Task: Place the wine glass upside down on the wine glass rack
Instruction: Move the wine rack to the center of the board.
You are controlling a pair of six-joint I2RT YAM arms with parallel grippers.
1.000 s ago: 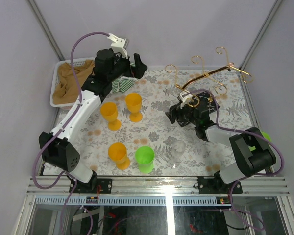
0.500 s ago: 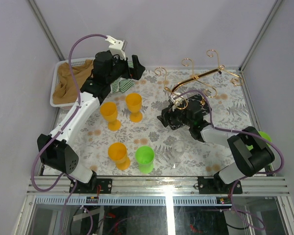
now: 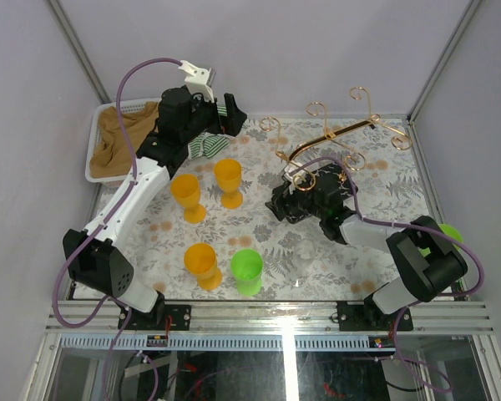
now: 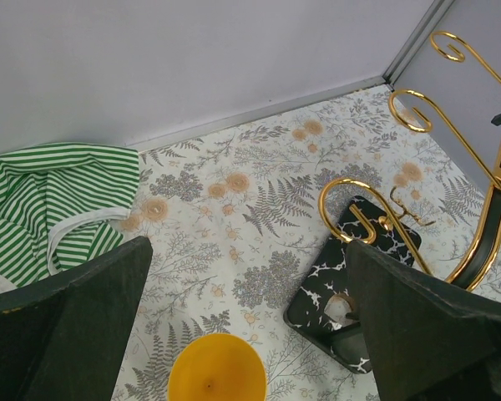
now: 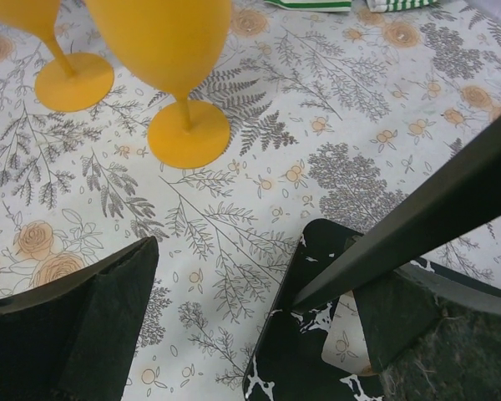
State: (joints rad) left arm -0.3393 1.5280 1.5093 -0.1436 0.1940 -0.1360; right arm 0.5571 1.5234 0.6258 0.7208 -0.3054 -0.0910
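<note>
Top external, to begin: shows the wine glass rack (image 3: pixel 342 134) at the far right of the table (image 3: pixel 259 225), gold post seeming to lean rather than stand straight, black base (image 5: pixel 284 359) down by the right gripper (image 3: pixel 282 199). Cannot tell whether that base sits flat. From the right wrist: jaws spread wide and clamped on nothing, base lying between the fingers, touching or just beside one of them (image 5: pixel 392 322) and well apart from the other. Left gripper (image 3: pixel 230 117) likewise spread and empty, hovering over the far left near a striped cloth (image 3: pixel 204 149). No glass in hand yet: a clear wine glass (image 3: pixel 306 249), faint in the picture, upright near the right forearm; three orange goblets (image 3: pixel 228 182) and a green cup (image 3: pixel 247 271) upright toward the middle. Cannot say for certain which one to hang. Main hazard, as a guess: tipping the rack outright with any sideways shove on the base, tall and already looking off-balance. Next: snagging the right arm's purple cable (image 3: pixel 353 185) on a curled hook (image 3: pixel 270 125), with the loop draped close to the gold arms. Also: sweeping the clear glass over with the forearm while turning toward it, so near and so hard to see. Later: losing a smooth, rounded bowl from a two-finger pinch during the flip, or missing the hook with the foot and dropping the glass onto the table. Worth steadying the base before hanging anything.
</note>
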